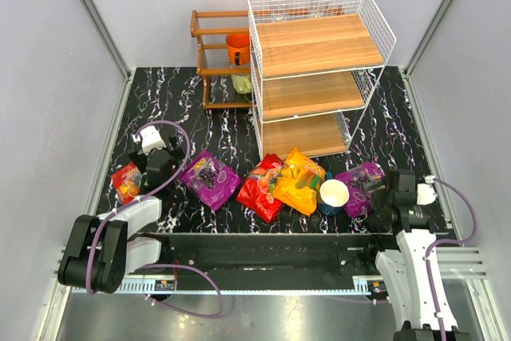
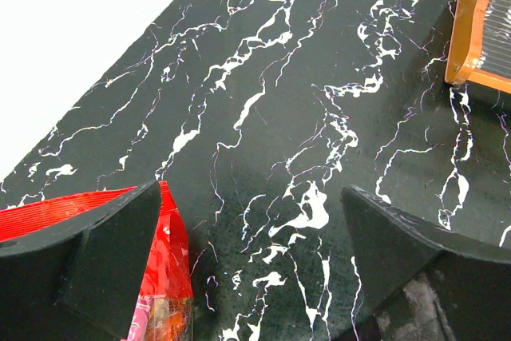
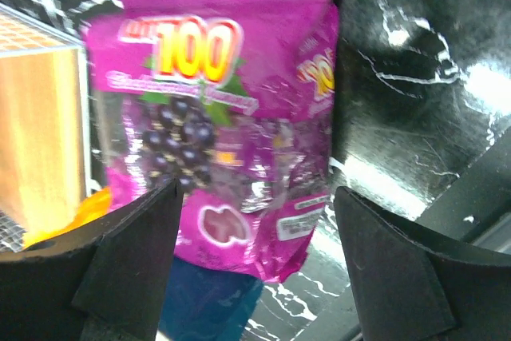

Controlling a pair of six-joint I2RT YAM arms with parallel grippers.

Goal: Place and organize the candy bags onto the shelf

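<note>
Right tool (image 3: 255,197) fingers fill the bottom of our wrist view, spread wide and released, straddling the right purple bag (image 3: 215,117). Nothing is clamped, and we can't tell if either finger touches it. That bag lies on the tabletop (image 1: 184,101) just beside the paper cup (image 1: 334,195), near the foot of the shelf (image 1: 319,44).

Our read on the step: grasp approach on the first bag. All five are down on the tabletop: left red bag (image 1: 126,182), left purple bag (image 1: 210,179), centre red bag (image 1: 262,189), orange-yellow bag (image 1: 299,181), right purple bag (image 1: 361,184). The shelf boards look bare.

The next move calls for dropping lower and pinching across the pouch. It's flat and glossy, so we expect slip unless the film bunches between the fingers. We also need to keep clear of the cup, then lift toward a tier.

Pose: the right arm reaches forward from its base, wrist pitched down over the bag. The left arm sits folded low. The left tool (image 2: 251,193) is fully released over bare tabletop, with the left red bag (image 2: 172,261) at its left finger.
</note>
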